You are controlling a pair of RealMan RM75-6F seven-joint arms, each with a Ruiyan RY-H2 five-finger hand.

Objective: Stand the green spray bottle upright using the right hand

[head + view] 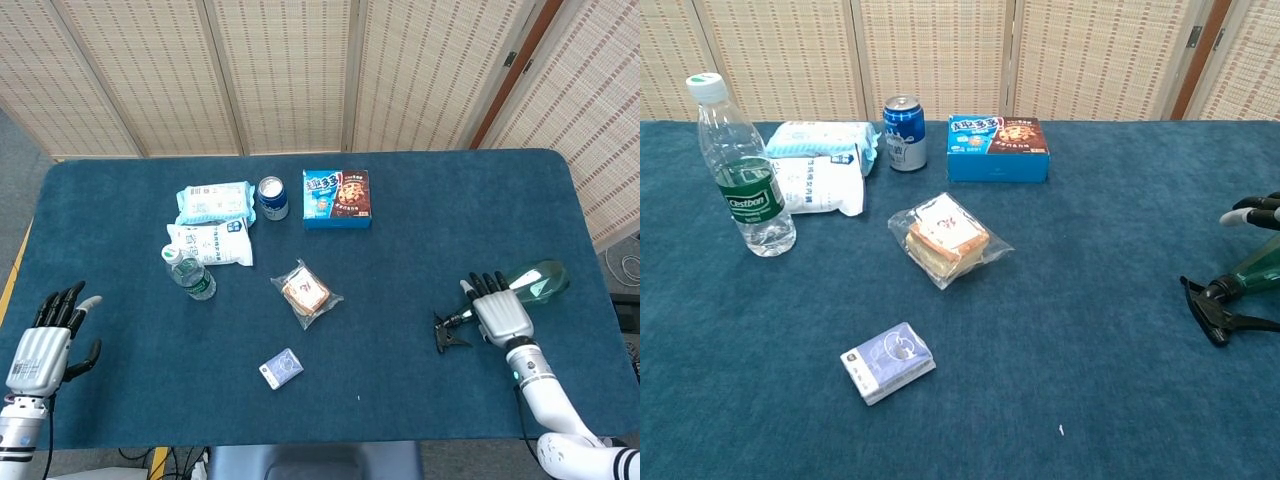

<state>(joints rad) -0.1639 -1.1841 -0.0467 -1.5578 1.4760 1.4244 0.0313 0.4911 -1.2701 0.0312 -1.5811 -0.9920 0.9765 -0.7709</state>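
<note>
The green spray bottle [541, 280] lies on its side near the table's right edge, black trigger nozzle [447, 332] pointing left. In the chest view the green spray bottle [1252, 267] shows at the far right, cut off by the frame. My right hand [497, 313] is over the bottle's neck with its fingers stretched out and apart, gripping nothing; its fingertips [1246, 210] just reach into the chest view. Whether it touches the bottle I cannot tell. My left hand [45, 341] is empty at the front left with its fingers spread.
A water bottle [190, 275], two white packets [212, 222], a blue can [272, 197] and a cookie box [337, 197] stand at the back left. A bagged sandwich [306, 293] and a card deck [281, 368] lie mid-table. The table edge [597, 300] runs just right of the bottle.
</note>
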